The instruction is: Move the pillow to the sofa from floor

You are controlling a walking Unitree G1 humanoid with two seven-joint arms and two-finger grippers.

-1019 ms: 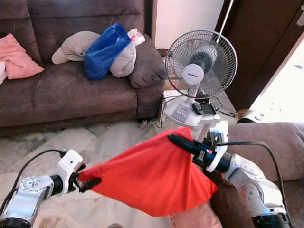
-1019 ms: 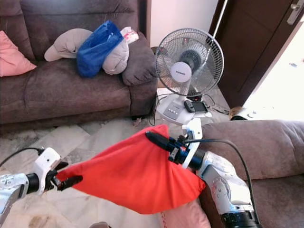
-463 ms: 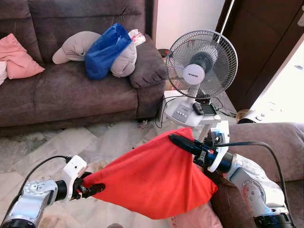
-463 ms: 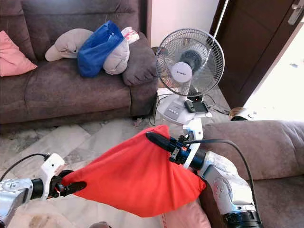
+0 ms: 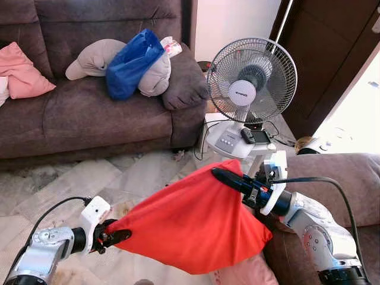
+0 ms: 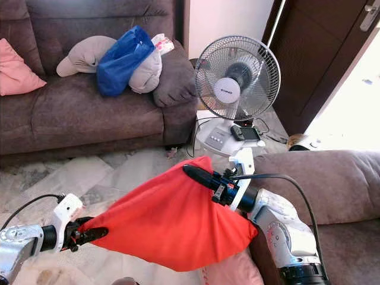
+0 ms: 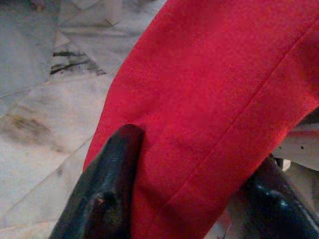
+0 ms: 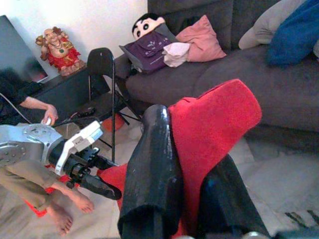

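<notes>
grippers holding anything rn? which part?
Yes: the red fabric pillow, held off the floor by two neighbouring corners, left gripper shut on its left corner, right gripper shut on its upper right corner.

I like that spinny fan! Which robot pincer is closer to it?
Right. The right pincer grips the red pillow corner just below the fan. The left pincer pinches a neighbouring corner, low over the floor, much farther away.
</notes>
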